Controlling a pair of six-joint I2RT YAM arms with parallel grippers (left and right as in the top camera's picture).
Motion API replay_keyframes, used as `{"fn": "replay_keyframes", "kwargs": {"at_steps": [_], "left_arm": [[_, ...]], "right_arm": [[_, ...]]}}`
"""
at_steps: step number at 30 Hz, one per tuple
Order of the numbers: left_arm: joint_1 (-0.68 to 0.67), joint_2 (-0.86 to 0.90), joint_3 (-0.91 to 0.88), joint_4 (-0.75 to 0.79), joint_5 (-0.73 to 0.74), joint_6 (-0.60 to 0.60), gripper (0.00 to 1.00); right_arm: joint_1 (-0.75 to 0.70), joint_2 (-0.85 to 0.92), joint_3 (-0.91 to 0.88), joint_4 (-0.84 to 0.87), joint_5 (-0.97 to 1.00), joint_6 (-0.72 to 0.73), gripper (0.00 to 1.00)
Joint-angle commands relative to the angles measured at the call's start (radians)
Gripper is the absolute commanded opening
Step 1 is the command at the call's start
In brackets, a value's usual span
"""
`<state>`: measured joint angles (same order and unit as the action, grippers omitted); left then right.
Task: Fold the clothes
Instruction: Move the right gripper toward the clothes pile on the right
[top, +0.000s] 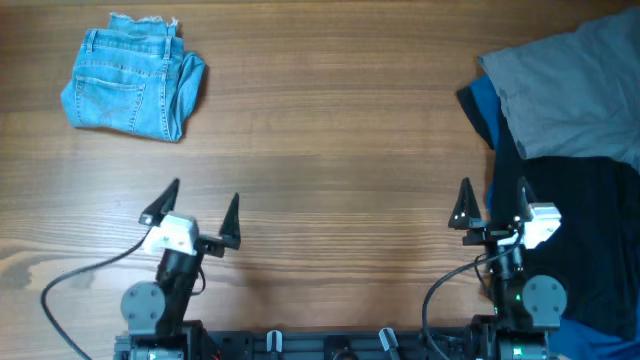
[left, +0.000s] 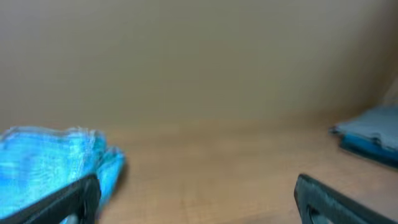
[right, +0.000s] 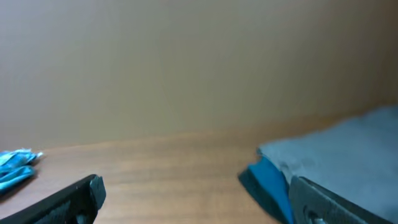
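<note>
overhead: grey garment (top: 570, 85) lies upper right, on top of a pile with blue garment (top: 486, 112) and black garment (top: 585, 235), partly cut off by the frame edge. left gripper (top: 205, 192) and right gripper (top: 493, 185) sit low in frame, both spread wide, holding nothing. cloth is likely soft, light and floppy; best pinched at its left edge or a corner. folded denim shorts (top: 133, 82) upper left.
</note>
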<state>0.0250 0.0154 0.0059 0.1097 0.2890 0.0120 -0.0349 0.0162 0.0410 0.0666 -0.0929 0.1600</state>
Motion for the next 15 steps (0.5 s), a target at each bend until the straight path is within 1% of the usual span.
{"fn": "replay_keyframes", "kwargs": {"at_steps": [1,2,3,4,5,7,9,11,12,15], "left_arm": [[-0.006,-0.007,0.060,0.077,-0.050,-0.010,1.00],[-0.006,0.007,0.105,0.051,-0.098,-0.010,1.00],[-0.006,0.048,0.169,0.013,-0.158,-0.010,1.00],[-0.006,0.093,0.221,-0.011,-0.182,-0.010,1.00],[-0.006,0.145,0.274,-0.036,-0.195,-0.010,1.00],[-0.006,0.333,0.456,-0.151,-0.220,-0.044,1.00],[-0.006,0.546,0.671,-0.328,-0.223,-0.098,1.00],[-0.006,0.726,0.859,-0.507,-0.219,-0.126,1.00],[-0.006,0.853,0.993,-0.643,-0.209,-0.126,1.00],[-0.006,1.106,1.259,-0.919,-0.183,-0.126,1.00]], "right_arm": [[-0.006,0.013,0.104,0.004,-0.085,-0.090,1.00],[-0.006,0.039,0.156,-0.032,-0.085,-0.111,1.00],[-0.006,0.095,0.239,-0.108,-0.085,-0.128,1.00],[-0.006,0.154,0.306,-0.173,-0.085,-0.134,1.00],[-0.006,0.228,0.380,-0.245,-0.085,-0.134,1.00],[-0.006,0.447,0.565,-0.395,-0.086,-0.131,1.00],[-0.006,0.694,0.772,-0.538,-0.132,-0.130,1.00],[-0.006,0.880,0.956,-0.680,-0.157,-0.130,1.00],[-0.006,1.057,1.150,-0.832,-0.156,-0.130,1.00],[-0.007,1.344,1.496,-1.080,-0.146,-0.135,0.99]]}}
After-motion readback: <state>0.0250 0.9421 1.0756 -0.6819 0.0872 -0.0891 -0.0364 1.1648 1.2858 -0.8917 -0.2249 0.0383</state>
